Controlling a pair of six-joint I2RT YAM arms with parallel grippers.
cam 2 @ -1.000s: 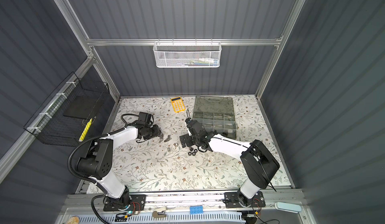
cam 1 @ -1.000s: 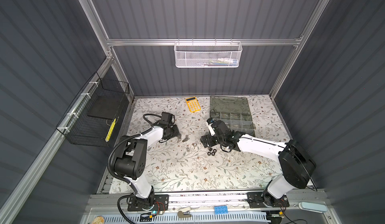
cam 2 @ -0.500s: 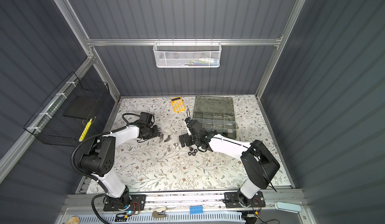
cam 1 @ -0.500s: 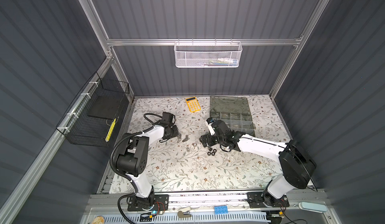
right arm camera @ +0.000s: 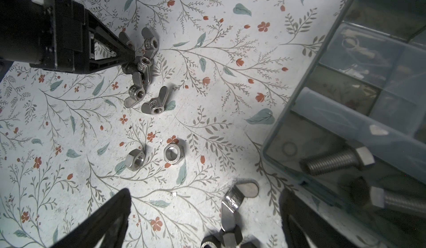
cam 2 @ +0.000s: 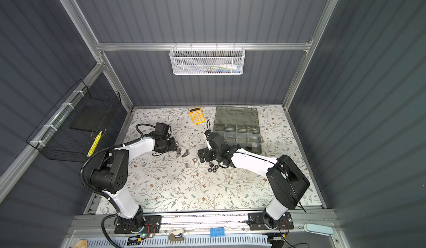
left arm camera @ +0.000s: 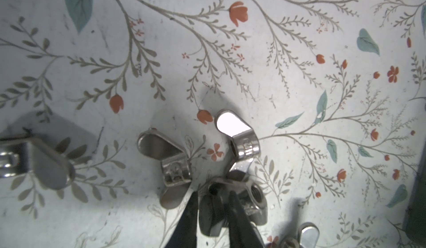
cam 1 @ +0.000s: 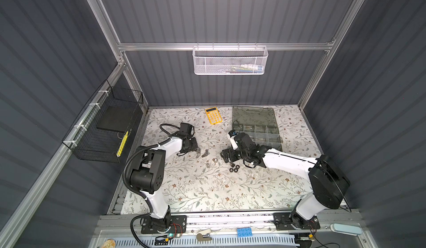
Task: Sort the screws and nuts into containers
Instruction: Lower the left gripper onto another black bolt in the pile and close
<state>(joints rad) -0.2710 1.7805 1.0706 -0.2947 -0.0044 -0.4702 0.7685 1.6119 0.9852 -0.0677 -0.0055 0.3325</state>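
Left pincer (left arm camera: 213, 197) has narrowed over the last second and is still closing around a silver piece in the cluster of wing nuts (left arm camera: 171, 163), left-centre of the worktop (cam 1: 207, 189). Threads beside the tips in the right wrist view suggest a screw (right arm camera: 131, 68), not certain. The arm itself hasn't shifted in the top views.

Right pincer (right arm camera: 202, 226) is unchanged: spread wide, holding nothing, low over one wing nut (right arm camera: 235, 203) just beside a corner of the organizer box (cam 1: 253, 115).

Meaning: the grasp isn't made and the piece isn't lifted yet. Next is to grip it and carry it right and far to the box.

Two big screws (right arm camera: 336, 161) already lie in the compartment at that corner. Still loose:
- two silver hex nuts (right arm camera: 134, 161) between the arms
- black nuts (cam 1: 233, 168) near the right pincer
- several wing nuts

Risk: nuts touching the piece may drag along.
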